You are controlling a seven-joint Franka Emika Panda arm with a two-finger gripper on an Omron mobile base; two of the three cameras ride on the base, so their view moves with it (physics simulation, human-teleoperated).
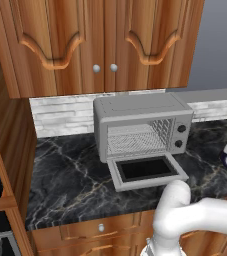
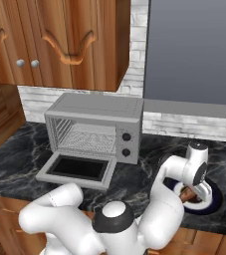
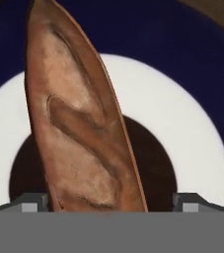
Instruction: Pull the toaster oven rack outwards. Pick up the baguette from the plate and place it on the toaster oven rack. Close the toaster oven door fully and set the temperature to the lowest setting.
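Two dark fingertips (image 3: 32, 201) stand at the two sides of the baguette (image 3: 81, 128) in the hand view, so the hand (image 3: 111, 203) is spread wide with the loaf between its jaws, and nothing is gripped yet. I judge that it is lowered like this in order to close across the narrow width of the bread, which is the easy way to take such a long thin thing.

The baguette lies on the plate (image 3: 182, 133), over its dark centre, with the pale ring around it and a dark blue band outside. One end of the loaf goes up past the pale ring. From the right base view the hand (image 2: 200, 191) is low over the plate (image 2: 211, 205), which sits on the counter (image 2: 149, 159) to the right of the toaster oven (image 2: 97, 122) and well apart from it.

The toaster oven door (image 2: 77, 169) is folded down flat toward the front edge of the counter, and the toaster oven rack (image 2: 89, 137) shows inside the cavity; whether it is pulled out far enough I cannot tell. The open door takes room in front of the oven, so I think the loaf must come in from above the door, turned along the width of the rack. Between plate and oven the dark counter gives free way.
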